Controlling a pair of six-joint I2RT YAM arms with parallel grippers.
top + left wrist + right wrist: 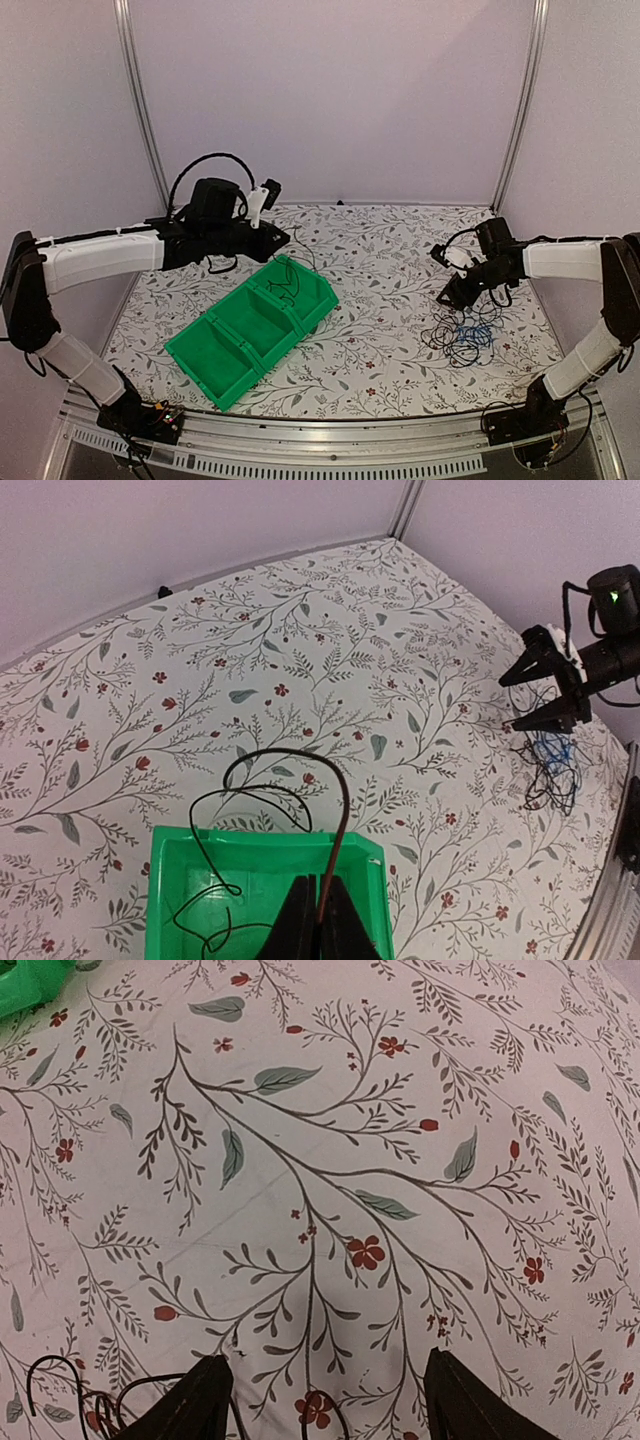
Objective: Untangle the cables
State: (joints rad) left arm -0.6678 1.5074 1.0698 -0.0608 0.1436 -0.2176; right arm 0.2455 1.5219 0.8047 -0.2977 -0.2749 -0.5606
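Note:
My left gripper [320,895] is shut on a thin dark cable [338,810] and holds it over the far end of the green bin [375,880]. The cable arcs up from the fingers, loops over the bin's far rim and trails into the end compartment [288,285]. A tangle of black cables with one blue cable [465,335] lies on the cloth at the right; it also shows in the left wrist view [550,765]. My right gripper [452,292] is open and empty just above and left of that tangle. In the right wrist view thin black loops [60,1385] lie beside its fingertips [205,1400].
The green bin [215,370] has three compartments and lies diagonally at the table's middle left. The floral cloth [390,250] covers the table. White walls and metal posts [140,100] close in the back and sides.

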